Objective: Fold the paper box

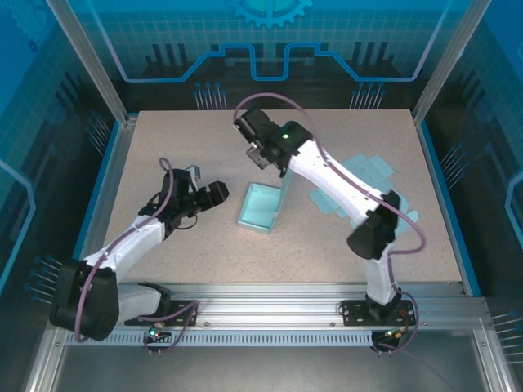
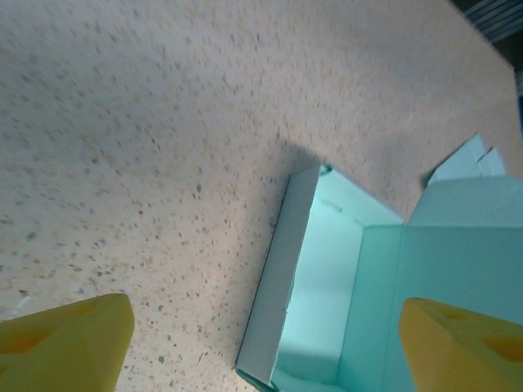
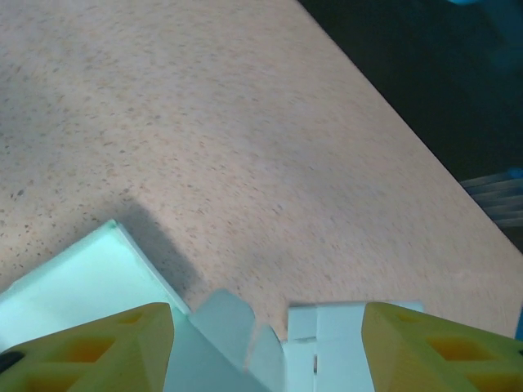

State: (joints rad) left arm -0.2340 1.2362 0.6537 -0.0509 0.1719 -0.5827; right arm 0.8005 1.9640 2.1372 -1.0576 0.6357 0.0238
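Observation:
The paper box (image 1: 260,207) is a light teal tray lying mid-table, its lid flap (image 1: 283,196) standing upright along the right side. My left gripper (image 1: 207,184) is open just left of the box and touches nothing. In the left wrist view the tray's near wall (image 2: 278,278) and the raised lid (image 2: 441,261) lie ahead between the wide yellow fingertips (image 2: 65,343), and the left gripper (image 2: 261,347) is empty. My right gripper (image 1: 263,159) hovers over the box's far end. The right gripper (image 3: 268,347) is open, and loose end flaps (image 3: 229,327) stand between its fingers.
Several flat teal paper blanks (image 1: 372,167) lie at the right of the table, partly under the right arm. Bare speckled tabletop (image 1: 180,139) stretches to the left and far side. Metal frame posts and blue panels enclose the table.

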